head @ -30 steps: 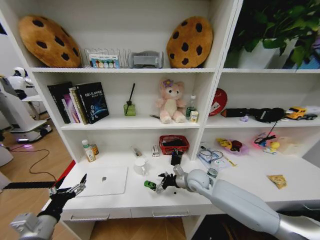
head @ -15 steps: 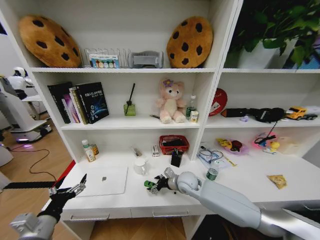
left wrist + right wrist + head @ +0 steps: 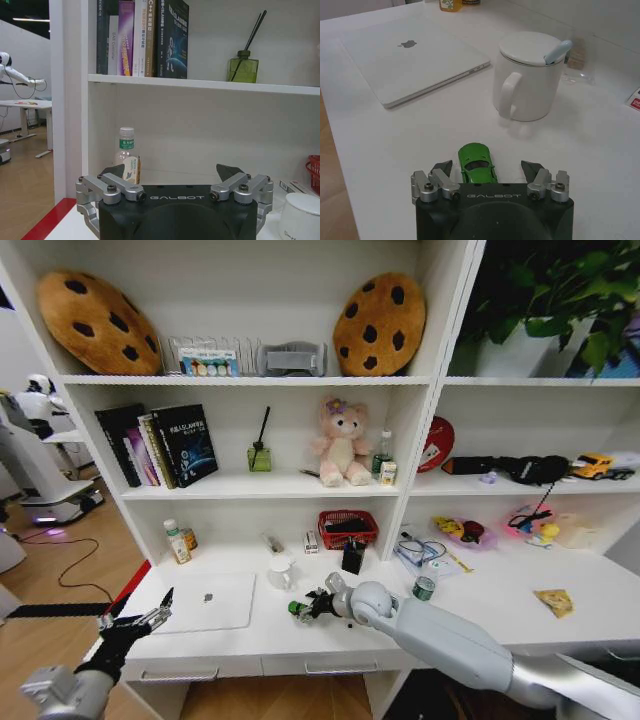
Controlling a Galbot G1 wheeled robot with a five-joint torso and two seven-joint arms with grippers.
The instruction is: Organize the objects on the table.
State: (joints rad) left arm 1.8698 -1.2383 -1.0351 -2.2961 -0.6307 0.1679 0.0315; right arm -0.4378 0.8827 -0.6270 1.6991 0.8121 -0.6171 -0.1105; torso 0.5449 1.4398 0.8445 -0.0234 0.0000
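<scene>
Right tool (image 3: pixel 488 170) sits low on the worktop (image 3: pixel 395 150), fingers spread, the green toy car (image 3: pixel 477 163) between them. Close squarely on its sides, gently. Left tool (image 3: pixel 135 621) waits, spread, off the laptop's (image 3: pixel 208 602) corner.

A smooth silver-grey right arm (image 3: pixel 470 645) is seen. Black gripper housings marked GALBOT (image 3: pixel 494 212) are fitted with screwed silver finger links (image 3: pixel 116 189).

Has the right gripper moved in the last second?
Yes. The right gripper slid toward the robot's left across the table, away from the pen holder, its jaws now open around the green toy car.
</scene>
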